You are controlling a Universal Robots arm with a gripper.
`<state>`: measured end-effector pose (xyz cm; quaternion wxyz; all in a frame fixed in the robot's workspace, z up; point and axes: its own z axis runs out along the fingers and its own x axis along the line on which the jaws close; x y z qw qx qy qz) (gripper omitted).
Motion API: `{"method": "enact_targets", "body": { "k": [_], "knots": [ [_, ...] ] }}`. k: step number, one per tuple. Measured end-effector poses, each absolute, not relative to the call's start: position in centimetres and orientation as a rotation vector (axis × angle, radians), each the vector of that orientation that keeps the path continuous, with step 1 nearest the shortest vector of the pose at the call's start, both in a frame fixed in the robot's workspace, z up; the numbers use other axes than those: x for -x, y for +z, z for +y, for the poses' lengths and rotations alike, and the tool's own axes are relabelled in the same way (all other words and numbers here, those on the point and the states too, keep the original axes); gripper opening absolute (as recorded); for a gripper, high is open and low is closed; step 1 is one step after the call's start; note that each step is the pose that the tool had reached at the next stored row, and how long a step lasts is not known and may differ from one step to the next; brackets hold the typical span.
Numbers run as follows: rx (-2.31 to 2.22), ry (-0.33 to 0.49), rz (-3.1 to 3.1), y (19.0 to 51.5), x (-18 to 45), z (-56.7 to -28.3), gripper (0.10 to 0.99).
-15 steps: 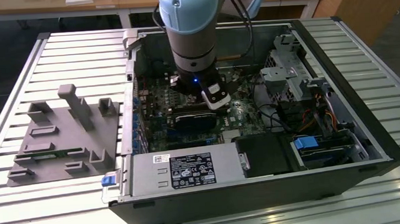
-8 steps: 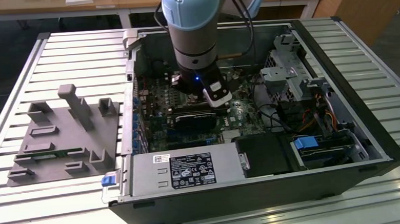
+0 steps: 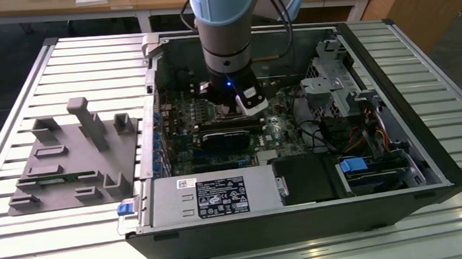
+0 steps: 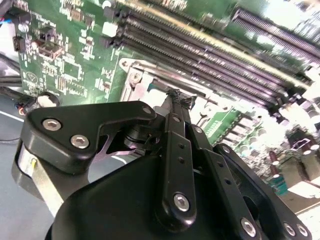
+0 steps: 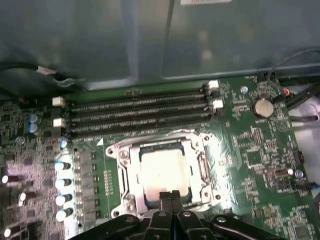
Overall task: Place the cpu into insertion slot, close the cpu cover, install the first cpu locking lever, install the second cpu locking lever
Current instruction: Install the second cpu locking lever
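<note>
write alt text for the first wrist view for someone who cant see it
The gripper, fingertips pressed together, sits at the near edge of the insertion slot, where the cpu lies flat under the closed silver cpu cover. Beyond it, four long black memory slots cross the green motherboard.

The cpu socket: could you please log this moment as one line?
cpu: seated in insertion slot | cpu cover: down, framing it | pincer: shut, tips at socket edge

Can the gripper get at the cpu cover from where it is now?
Probably yes. In the first wrist view the gripper, fingers closed together, is right at the near edge of the cpu cover, which lies down around the cpu. Nothing stands between them; the memory slots lie beyond.
</note>
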<state>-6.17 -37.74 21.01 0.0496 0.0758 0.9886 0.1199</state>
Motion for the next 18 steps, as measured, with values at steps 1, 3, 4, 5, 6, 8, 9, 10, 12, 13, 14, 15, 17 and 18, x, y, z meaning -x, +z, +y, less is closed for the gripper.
{"method": "enact_targets", "body": {
  "k": [1, 3, 4, 5, 6, 8, 9, 10, 12, 13, 14, 15, 17, 18],
  "knots": [
    [-0.231, 0.364, 3.012, 21.0, 6.1, -37.5, 0.106],
    [-0.231, 0.361, 3.012, 21.0, 6.1, -37.1, 0.106],
    [-0.231, 0.359, 3.012, 21.0, 6.1, -36.9, 0.106],
    [-0.23, 0.356, 3.012, 21.0, 6.0, -36.8, 0.106],
    [-0.23, 0.353, 3.012, 21.0, 6.0, -36.7, 0.106],
    [-0.23, 0.347, 3.013, 21.0, 5.9, -36.3, 0.106],
    [-0.23, 0.343, 3.013, 21.0, 5.9, -36.2, 0.106],
    [-0.23, 0.341, 3.013, 21.0, 5.9, -36.0, 0.106],
    [-0.229, 0.338, 3.014, 21.0, 5.8, -35.9, 0.106],
    [-0.229, 0.338, 3.014, 21.0, 5.8, -35.9, 0.106],
    [-0.23, 0.338, 3.014, 21.0, 5.8, -35.9, 0.106],
    [-0.229, 0.338, 3.014, 21.0, 5.8, -35.9, 0.106],
    [-0.23, 0.338, 3.014, 21.0, 5.7, -35.9, 0.106],
    [-0.229, 0.337, 3.014, 21.0, 5.7, -35.9, 0.106]
  ]
}}
